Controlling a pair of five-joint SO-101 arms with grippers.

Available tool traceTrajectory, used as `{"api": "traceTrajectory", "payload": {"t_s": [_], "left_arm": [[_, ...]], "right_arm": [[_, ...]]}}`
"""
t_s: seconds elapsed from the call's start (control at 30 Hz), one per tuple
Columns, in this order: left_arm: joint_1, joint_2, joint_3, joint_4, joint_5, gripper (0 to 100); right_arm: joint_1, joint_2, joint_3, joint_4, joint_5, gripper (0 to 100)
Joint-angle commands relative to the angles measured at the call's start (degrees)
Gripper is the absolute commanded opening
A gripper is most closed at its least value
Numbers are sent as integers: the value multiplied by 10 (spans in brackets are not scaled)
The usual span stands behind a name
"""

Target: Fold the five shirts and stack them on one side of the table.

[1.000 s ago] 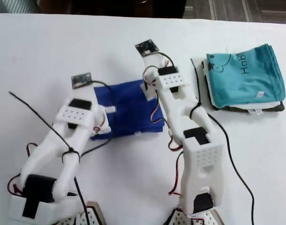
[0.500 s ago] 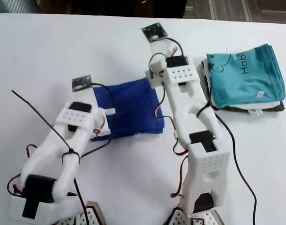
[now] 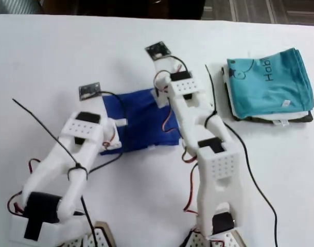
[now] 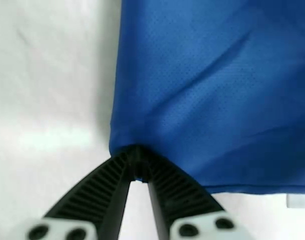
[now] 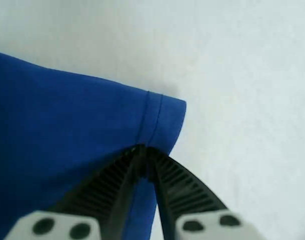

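- High view: the blue shirt (image 3: pixel 144 121) lies mid-counter (image 3: pixel 54 56), apart from the teal-topped stack (image 3: pixel 267 85) near the right edge. Bare counter spreads far and left. The right arm (image 3: pixel 198 110) has swung back leftward.
- Left wrist view: the left gripper (image 4: pixel 136 156) is clamped on a blue shirt corner.
- Right wrist view: the right gripper (image 5: pixel 142 150) pinches the hemmed corner.

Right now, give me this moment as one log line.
left tool: shut on blue shirt | right tool: shut on blue shirt | teal shirt: tops folded stack
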Motion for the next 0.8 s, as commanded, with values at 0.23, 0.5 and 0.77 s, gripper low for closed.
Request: {"api": "traceTrajectory", "payload": {"t_s": [0.23, 0.5, 0.77], "left_arm": [[2, -8, -8, 10, -4, 28], [1, -9, -118, 157, -40, 27], [-3, -9, -272, 283, -40, 27]], "right_arm": [[15, -178, -14, 81, -4, 19], [26, -217, -14, 136, -96, 19], [34, -217, 30, 138, -97, 19]]}}
